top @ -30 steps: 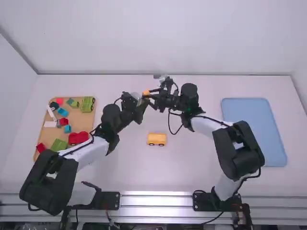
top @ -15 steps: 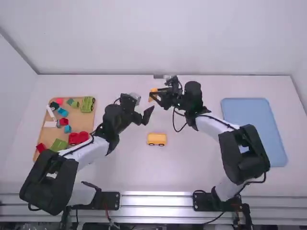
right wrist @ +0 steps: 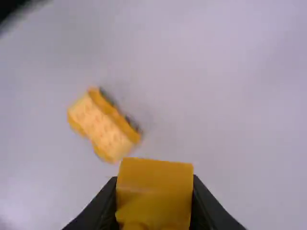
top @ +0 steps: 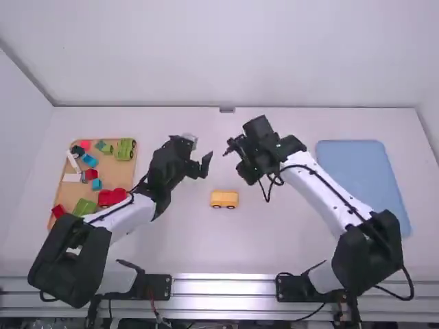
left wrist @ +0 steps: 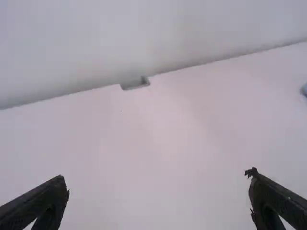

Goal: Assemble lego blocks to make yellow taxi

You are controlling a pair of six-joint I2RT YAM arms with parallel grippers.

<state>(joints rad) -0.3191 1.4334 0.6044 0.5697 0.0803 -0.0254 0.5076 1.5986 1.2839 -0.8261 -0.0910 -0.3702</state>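
Two arms: both reach over the white bench (top: 254, 247), clock centred on the yellow car body, 12 pointing away from the high camera.
Car body: the yellow car body (top: 224, 199) rests on the bench, wheels along its 6 o'clock side (studs show on its top in the right wrist view).
Left gripper: the left gripper (top: 200, 168) is at 11 o'clock, released, fingers spread wide.
Right gripper: the right gripper (top: 248, 173) is at 1 o'clock, clenched on a yellow block (right wrist: 154, 194), which sits between its fingertips, apart from the car body.
Wooden board: the wooden board (top: 108, 168) lies at 9 o'clock, carrying red, green, blue and white blocks.
Blue tray: the blue tray (top: 363, 171) lies at 3 o'clock, partly behind the right arm.
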